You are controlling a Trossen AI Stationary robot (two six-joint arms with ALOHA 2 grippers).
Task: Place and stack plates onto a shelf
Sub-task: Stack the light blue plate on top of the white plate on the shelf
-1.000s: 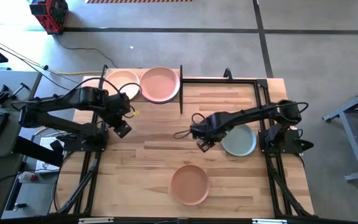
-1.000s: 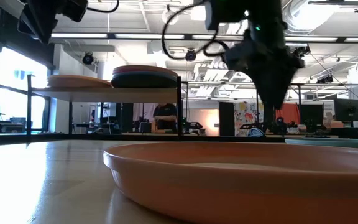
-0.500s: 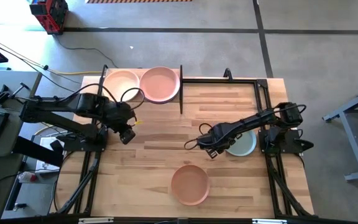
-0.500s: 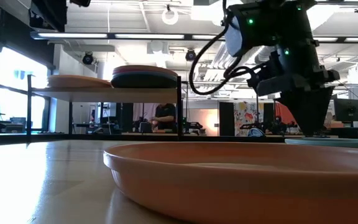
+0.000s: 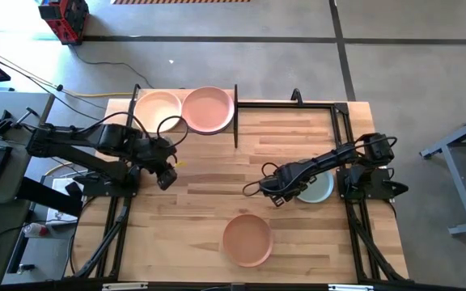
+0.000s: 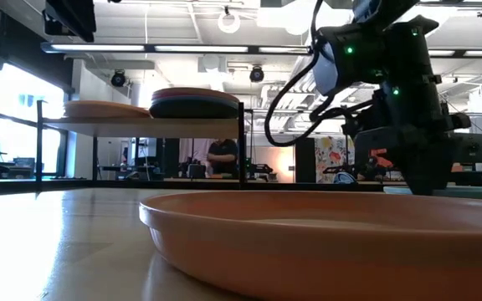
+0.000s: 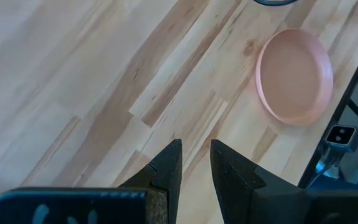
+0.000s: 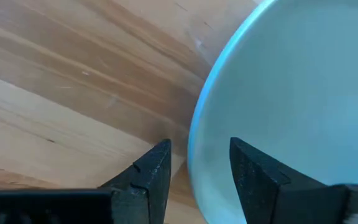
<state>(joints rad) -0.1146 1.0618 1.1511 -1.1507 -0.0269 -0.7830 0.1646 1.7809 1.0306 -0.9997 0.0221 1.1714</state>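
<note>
While the left arm waits, the right arm works at a plate on the desk.

Step in hand: the right tool (image 5: pixel 280 192) sits low at the near rim of the sage green plate (image 5: pixel 318 187) on the desk's right side, apparently lining up a pick.
Right tool state: released; in the right wrist view one finger is over the bare wood and the other over the plate's inside, the rim in the gap between them, nothing gripped yet.
Left tool (image 5: pixel 166 176): parked over bare desk on the left, its fingers (image 7: pixel 166 171) nearly together and holding nothing.
Shelf (image 6: pixel 141 123): at the desk's far left corner, already carrying a beige plate (image 5: pixel 158 107) and a stack topped by a pink plate (image 5: pixel 209 109).
Other plate: a peach-orange plate (image 5: pixel 247 238) lies near the front edge, not yet moved.
Next move, as a judgement: close on the rim, lift, and carry the plate to the shelf.
Low view only: the right-hand stack (image 6: pixel 194 104) shows several layers, dark grey at the bottom; a person stands in the room behind.
High view only: the layout of both arms and all the plates.
</note>
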